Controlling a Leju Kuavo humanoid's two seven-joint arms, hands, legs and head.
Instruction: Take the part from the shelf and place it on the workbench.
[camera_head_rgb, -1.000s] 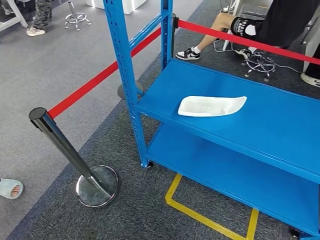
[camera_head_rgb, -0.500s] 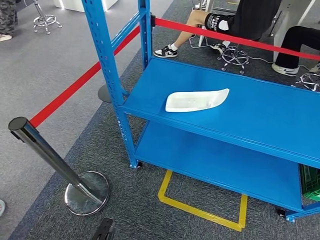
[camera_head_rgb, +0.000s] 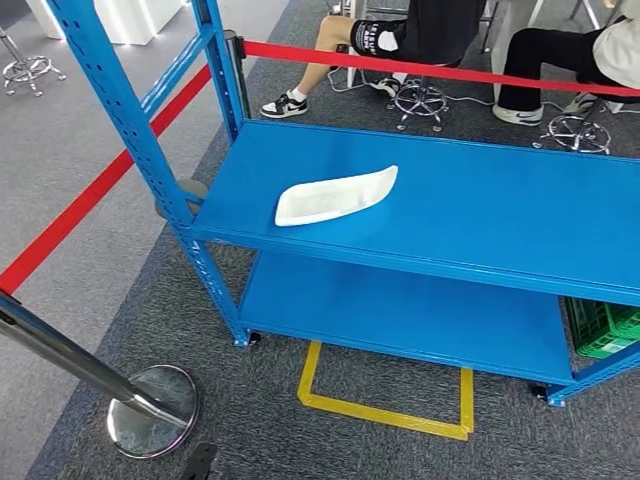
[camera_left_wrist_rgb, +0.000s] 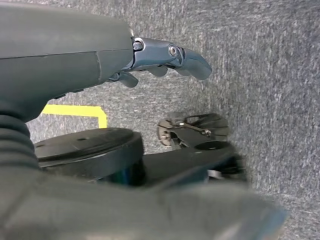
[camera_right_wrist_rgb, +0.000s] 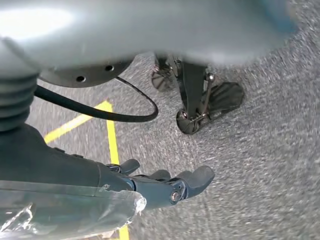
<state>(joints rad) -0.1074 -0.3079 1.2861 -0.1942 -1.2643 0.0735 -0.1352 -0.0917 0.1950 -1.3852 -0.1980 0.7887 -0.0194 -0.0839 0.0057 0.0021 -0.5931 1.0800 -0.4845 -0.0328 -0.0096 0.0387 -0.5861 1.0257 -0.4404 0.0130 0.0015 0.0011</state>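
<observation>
Robot's at the blue shelf (camera_head_rgb: 483, 215), and the white part (camera_head_rgb: 334, 196) lies flat on the upper deck, well apart from its fingers. Left hand (camera_left_wrist_rgb: 113, 55) and right hand (camera_right_wrist_rgb: 124, 187) hang over the carpet, fingers loosely apart, holding nothing. I'd step in square to the yellow floor marking (camera_head_rgb: 385, 410) first. Mind the upright post (camera_head_rgb: 136, 130) and chrome stanchion (camera_head_rgb: 151, 405) on the left; there's more open deck to the right.

I see a red belt (camera_head_rgb: 90, 195) running to a shiny post (camera_head_rgb: 68, 355) with a round base (camera_head_rgb: 151, 410) | yellow tape square (camera_head_rgb: 385, 395) on the grey carpet (camera_head_rgb: 249, 430) | a green crate (camera_head_rgb: 604, 325) at the far right | people's legs (camera_head_rgb: 332, 45) and stool bases (camera_head_rgb: 419, 100) behind the belt
</observation>
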